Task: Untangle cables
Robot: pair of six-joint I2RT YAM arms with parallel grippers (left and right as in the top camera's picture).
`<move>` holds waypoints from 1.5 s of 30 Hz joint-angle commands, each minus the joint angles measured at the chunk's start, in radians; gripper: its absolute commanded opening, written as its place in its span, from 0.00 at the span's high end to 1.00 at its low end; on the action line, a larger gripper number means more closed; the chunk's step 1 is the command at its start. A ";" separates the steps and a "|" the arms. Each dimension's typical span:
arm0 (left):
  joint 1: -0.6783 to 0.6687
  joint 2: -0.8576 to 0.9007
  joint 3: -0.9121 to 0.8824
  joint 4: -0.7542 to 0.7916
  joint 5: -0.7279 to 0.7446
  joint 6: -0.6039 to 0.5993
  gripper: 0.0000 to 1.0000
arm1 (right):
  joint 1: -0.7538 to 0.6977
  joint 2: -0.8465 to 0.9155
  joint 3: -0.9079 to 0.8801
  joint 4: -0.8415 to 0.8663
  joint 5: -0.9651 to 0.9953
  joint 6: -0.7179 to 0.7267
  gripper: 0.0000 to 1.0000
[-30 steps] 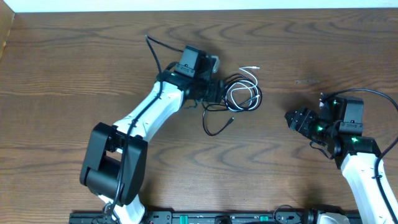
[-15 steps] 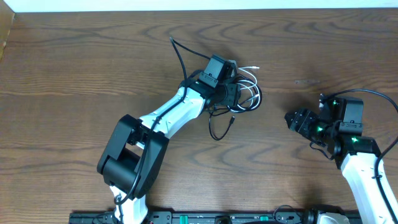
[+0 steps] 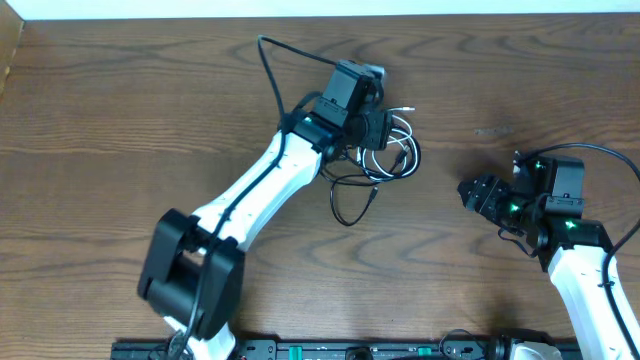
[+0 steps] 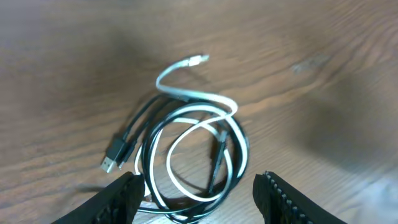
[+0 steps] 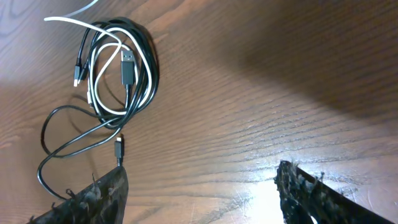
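Overhead, you have both cables in one tangle on the wooden table [image 3: 100,120], and everything below is placed from that tangle. The white cable [image 3: 401,109] and the black cable [image 3: 345,205] are wound together in a loose coil. A white tail pokes out on the tangle's far side, and a long black loop trails off its near side.

Your left gripper [image 3: 380,130] sits right over the tangle. From the left wrist camera its jaws are spread wide [image 4: 199,202], with the coil's lower edge lying between them. You cannot tell from these views whether the fingers touch the wire. In that same view the white cable [image 4: 186,93] arcs up out of the coil to a small plug, and the black cable [image 4: 147,152] runs around the outside, with a USB plug just left of the coil.

Your right gripper [image 3: 476,190] is well apart from the tangle, to its right. Its jaws stand wide too [image 5: 199,193], and the wrist camera looks across bare wood toward the black cable [image 5: 151,62] and white cable [image 5: 62,22].
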 commanded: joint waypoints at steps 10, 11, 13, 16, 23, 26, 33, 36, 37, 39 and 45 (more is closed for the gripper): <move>-0.069 0.220 0.002 0.002 0.015 -0.064 0.55 | -0.005 -0.001 0.013 -0.020 -0.002 -0.019 0.27; -0.074 0.229 0.002 0.005 0.006 -0.070 0.58 | -0.005 -0.001 0.013 -0.021 -0.002 -0.018 0.27; -0.082 0.248 0.002 0.005 -0.031 -0.107 0.63 | -0.005 -0.001 0.013 -0.021 -0.002 -0.018 0.27; -0.084 0.279 0.002 0.009 -0.058 -0.179 0.63 | -0.005 -0.001 0.013 -0.024 -0.002 -0.018 0.27; -0.086 0.302 0.002 0.008 -0.064 -0.191 0.67 | -0.005 -0.001 0.013 -0.028 -0.002 -0.019 0.27; -0.091 0.302 0.002 0.005 -0.121 -0.191 0.67 | -0.005 -0.001 0.013 -0.027 -0.002 -0.025 0.27; -0.094 0.302 0.002 -0.001 -0.324 -0.187 0.49 | -0.004 0.000 0.013 -0.028 0.007 -0.041 0.26; -0.094 0.302 0.002 0.010 -0.325 -0.177 0.48 | -0.004 0.000 0.013 -0.028 0.018 -0.041 0.25; -0.094 0.302 0.002 0.018 -0.325 -0.163 0.48 | -0.004 0.000 0.013 -0.028 0.018 -0.041 0.25; -0.093 0.297 0.006 0.056 -0.325 -0.114 0.48 | -0.004 0.000 0.013 -0.027 0.021 -0.041 0.25; -0.086 0.208 0.058 0.043 -0.325 0.060 0.48 | -0.004 0.000 0.013 -0.027 0.043 -0.041 0.25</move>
